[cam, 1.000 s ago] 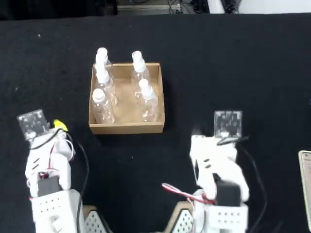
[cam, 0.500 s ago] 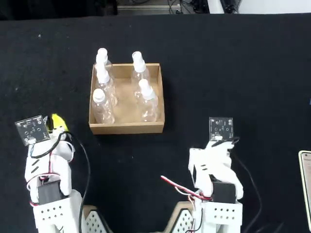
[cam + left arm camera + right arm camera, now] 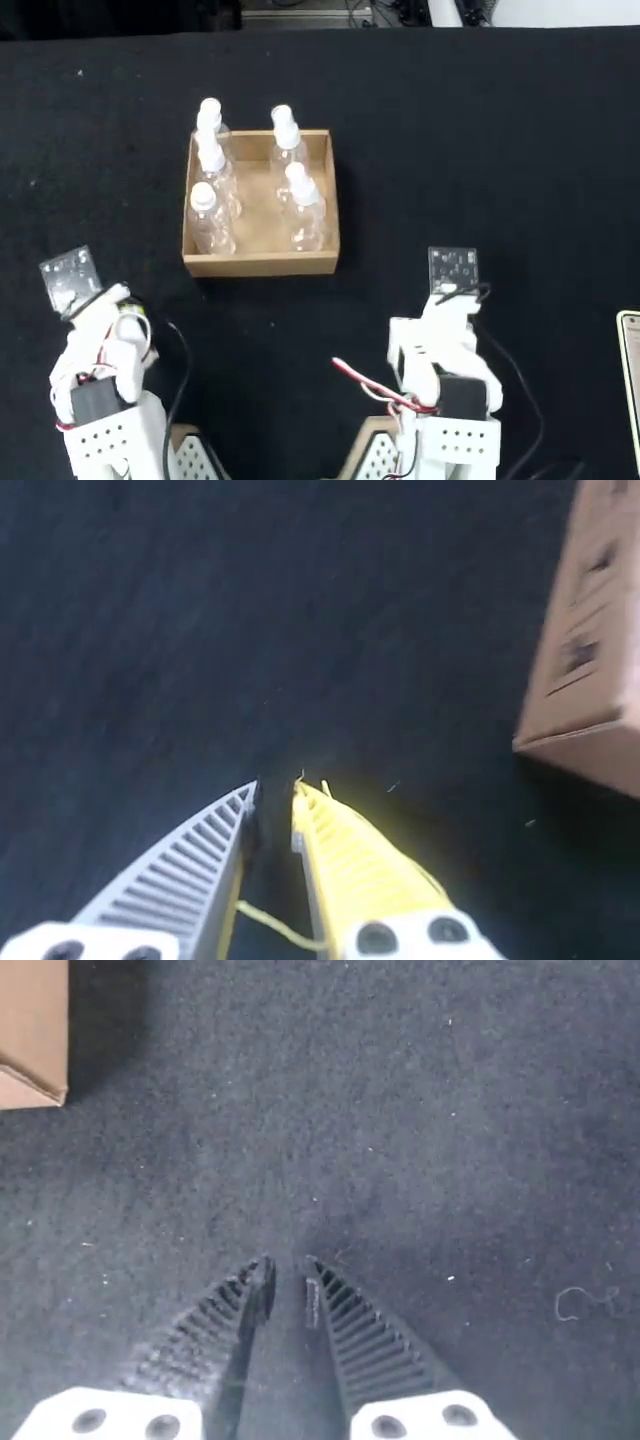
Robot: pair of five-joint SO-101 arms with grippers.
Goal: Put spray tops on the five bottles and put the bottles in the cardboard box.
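No writing can be read anywhere. The box (image 3: 600,720) has a few small dark printed marks (image 3: 580,655) on its outer side, seen from the left wrist, but they are too blurred to tell letters from symbols.

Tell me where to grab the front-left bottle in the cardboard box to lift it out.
Probably by the neck under its white top, from above: the front-left bottle stands upright, and the cardboard box wall and a neighbouring bottle crowd its body.
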